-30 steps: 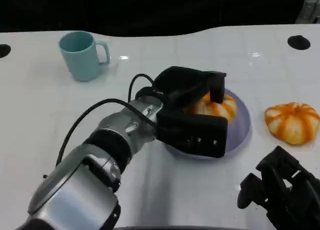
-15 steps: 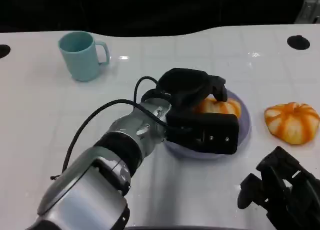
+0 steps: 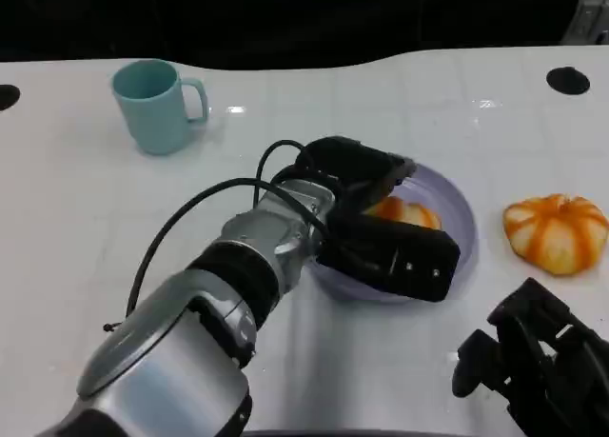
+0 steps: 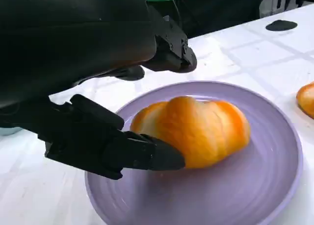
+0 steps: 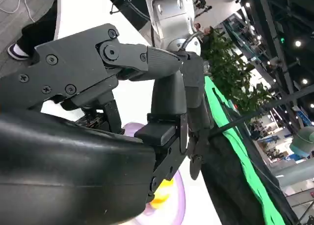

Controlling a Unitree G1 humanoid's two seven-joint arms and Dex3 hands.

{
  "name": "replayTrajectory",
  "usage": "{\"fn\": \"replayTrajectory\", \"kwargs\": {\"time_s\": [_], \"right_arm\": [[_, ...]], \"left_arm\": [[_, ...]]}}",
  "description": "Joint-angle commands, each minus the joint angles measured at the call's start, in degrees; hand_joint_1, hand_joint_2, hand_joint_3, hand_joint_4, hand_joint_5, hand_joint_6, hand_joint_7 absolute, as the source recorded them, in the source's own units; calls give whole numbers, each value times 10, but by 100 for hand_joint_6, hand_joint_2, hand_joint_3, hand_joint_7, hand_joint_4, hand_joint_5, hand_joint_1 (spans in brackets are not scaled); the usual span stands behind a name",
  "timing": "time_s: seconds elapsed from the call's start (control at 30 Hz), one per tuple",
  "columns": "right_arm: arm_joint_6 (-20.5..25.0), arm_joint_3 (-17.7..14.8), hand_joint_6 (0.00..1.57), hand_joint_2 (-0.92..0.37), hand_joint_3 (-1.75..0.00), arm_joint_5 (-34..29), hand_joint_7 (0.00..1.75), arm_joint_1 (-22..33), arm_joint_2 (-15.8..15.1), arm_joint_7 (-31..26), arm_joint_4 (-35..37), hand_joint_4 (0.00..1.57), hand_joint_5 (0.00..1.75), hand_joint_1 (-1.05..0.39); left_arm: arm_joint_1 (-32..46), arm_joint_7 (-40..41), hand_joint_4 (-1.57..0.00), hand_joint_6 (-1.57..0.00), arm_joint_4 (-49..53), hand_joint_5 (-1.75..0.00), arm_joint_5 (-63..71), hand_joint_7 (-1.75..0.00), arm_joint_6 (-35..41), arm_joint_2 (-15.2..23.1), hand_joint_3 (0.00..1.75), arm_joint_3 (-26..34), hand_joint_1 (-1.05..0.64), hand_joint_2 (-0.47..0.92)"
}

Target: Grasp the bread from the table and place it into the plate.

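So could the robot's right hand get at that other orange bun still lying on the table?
Probably yes. The second bun lies on bare table just beyond the right hand, with nothing between them. The left hand is busy over the plate, off to the side.

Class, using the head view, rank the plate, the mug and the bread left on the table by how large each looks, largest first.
1. Plate, widest even though the left hand covers part of it.
2. Bread on the table and mug: they look about alike, and the mug sits farther from the camera, so no ranking between them.
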Motion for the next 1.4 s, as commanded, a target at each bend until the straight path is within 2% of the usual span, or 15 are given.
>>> {"fn": "replayTrajectory", "kwargs": {"time_s": [0.03,0.43,0.5,0.57,0.7,0.87,1.03,1.07,1.2,1.23,1.3,1.37,1.4], "right_arm": [[-4,-2,52,-78,-52,-3,159,1,-7,-2,-7,66,175,-53],[-4,-2,51,-79,-52,-3,160,1,-7,-2,-7,66,175,-53],[-3,-3,50,-78,-51,0,160,-2,-6,-3,-5,66,175,-53],[-2,-5,50,-78,-51,0,159,-5,-6,-3,-3,66,175,-53],[0,-6,50,-78,-51,1,159,-7,-6,-3,-1,66,175,-53],[0,-8,50,-78,-51,3,159,-10,-6,-2,2,66,175,-53],[2,-9,51,-78,-51,3,160,-10,-7,-1,2,67,175,-53],[2,-10,51,-78,-51,4,160,-10,-8,0,4,67,175,-53],[-3,-10,51,-78,-52,2,160,-11,-9,5,7,66,175,-53],[-4,-10,51,-78,-52,2,160,-11,-9,6,8,66,175,-53],[-3,-9,51,-78,-52,1,160,-11,-8,5,7,67,175,-53],[-3,-9,51,-78,-52,2,160,-11,-8,4,7,67,175,-54],[-2,-9,51,-78,-52,3,160,-11,-8,3,6,67,175,-54]], "left_arm": [[-22,-46,0,-15,-1,-13,-1,0,11,11,46,-1,-83,92],[-21,-51,0,-15,-5,-12,0,0,13,11,48,0,-84,92],[-4,-188,0,-13,-50,-12,-118,-1,-62,89,45,97,-87,92],[15,-269,-1,-12,-83,-13,-193,-1,-107,135,43,157,-90,92],[56,-344,-2,-13,-114,-14,-282,-1,-138,157,40,220,-89,92],[102,-399,-6,-17,-150,-17,-355,-3,-147,171,41,268,-89,92],[162,-454,-8,-20,-205,-21,-448,-4,-130,166,43,327,-87,92],[177,-463,-17,-25,-222,-27,-476,-6,-113,160,38,343,-81,92],[251,-465,-35,-41,-320,-46,-584,-11,-21,127,29,402,-75,92],[267,-462,-41,-53,-344,-74,-606,-19,2,120,27,413,-68,92],[299,-449,-44,-63,-392,-104,-644,-32,53,107,26,431,-65,92],[313,-440,-45,-65,-420,-114,-655,-39,81,105,25,434,-65,92],[338,-427,-46,-65,-453,-123,-674,-51,108,98,27,444,-65,92]]}}
